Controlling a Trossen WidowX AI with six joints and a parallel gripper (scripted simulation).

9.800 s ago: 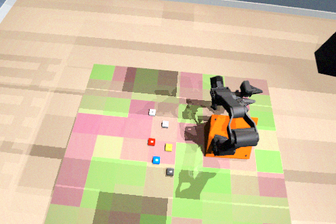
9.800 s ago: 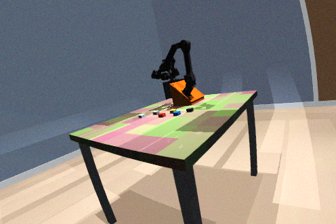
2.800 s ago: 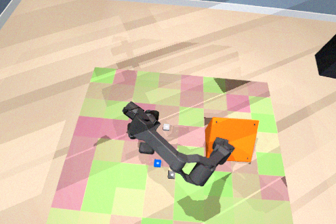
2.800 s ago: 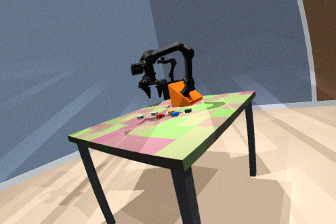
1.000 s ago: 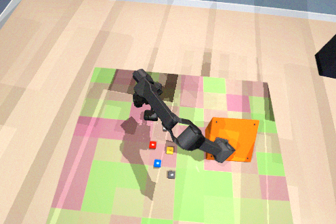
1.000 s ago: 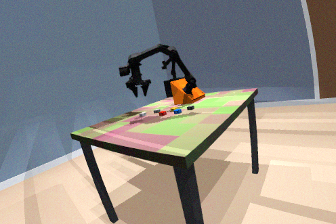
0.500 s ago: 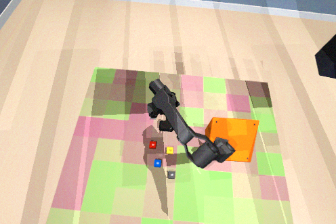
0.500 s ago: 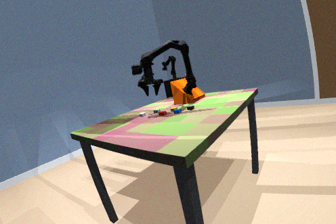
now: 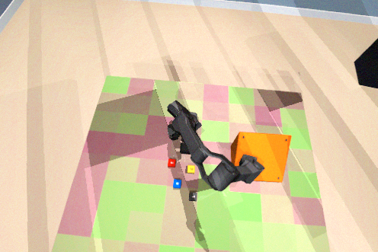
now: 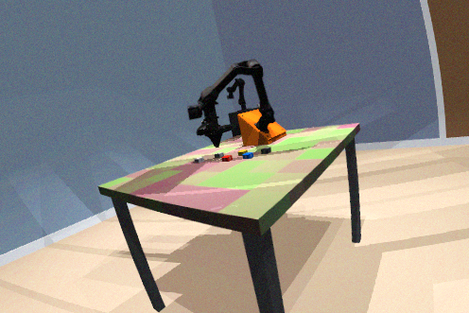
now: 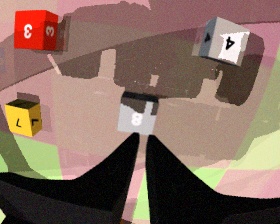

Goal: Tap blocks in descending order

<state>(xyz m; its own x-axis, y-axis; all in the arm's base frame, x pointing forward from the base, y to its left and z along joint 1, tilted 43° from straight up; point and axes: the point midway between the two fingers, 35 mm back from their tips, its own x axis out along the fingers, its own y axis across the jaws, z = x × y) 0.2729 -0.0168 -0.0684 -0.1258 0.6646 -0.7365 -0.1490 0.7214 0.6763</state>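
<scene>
My gripper (image 10: 217,145) (image 11: 143,139) is shut with nothing between its fingertips, pointing down a little above the table. In the wrist view the tips are at the near edge of the grey block (image 11: 137,115) (image 10: 218,155) with digit 8. The yellow block (image 11: 23,118) (image 9: 190,169) (image 10: 242,152) shows 7, the white block (image 11: 223,42) (image 10: 199,160) shows 4, and the red block (image 11: 36,31) (image 9: 171,163) (image 10: 227,158) shows 3. The blue block (image 9: 177,183) (image 10: 248,155) and dark block (image 9: 193,196) (image 10: 266,150) have unreadable digits. The arm hides the grey and white blocks in the top view.
The orange wedge-shaped box (image 9: 270,159) (image 10: 249,131) is the arm's base. The patchwork table top (image 9: 129,197) (image 10: 189,198) carries the blocks. The arm and its shadow stretch over the middle of the table.
</scene>
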